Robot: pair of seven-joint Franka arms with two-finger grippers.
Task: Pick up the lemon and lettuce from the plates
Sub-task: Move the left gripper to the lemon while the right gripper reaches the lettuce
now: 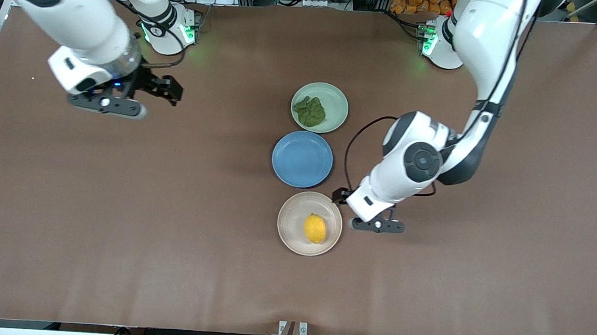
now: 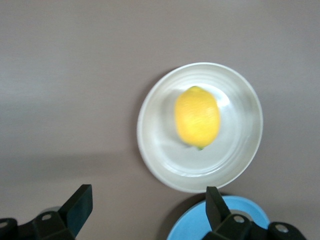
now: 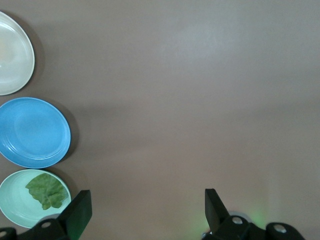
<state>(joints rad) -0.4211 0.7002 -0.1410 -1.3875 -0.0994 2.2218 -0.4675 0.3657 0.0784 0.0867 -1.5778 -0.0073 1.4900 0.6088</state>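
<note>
The lemon (image 1: 315, 228) lies on the beige plate (image 1: 289, 229), the plate nearest the front camera. The lettuce (image 1: 310, 111) lies on the pale green plate (image 1: 333, 100), the farthest one. My left gripper (image 1: 358, 207) is open and empty, up over the table beside the beige plate, toward the left arm's end. Its wrist view shows the lemon (image 2: 197, 117) on the beige plate (image 2: 240, 165) ahead of the open left gripper (image 2: 148, 210). My right gripper (image 1: 166, 89) is open and empty, high over bare table toward the right arm's end. Its wrist view shows the lettuce (image 3: 47, 190).
A blue plate (image 1: 302, 159) sits bare between the two other plates, close to both. It also shows in the left wrist view (image 2: 192, 232) and the right wrist view (image 3: 32, 132). The brown table (image 1: 118, 229) stretches wide on both sides of the plates.
</note>
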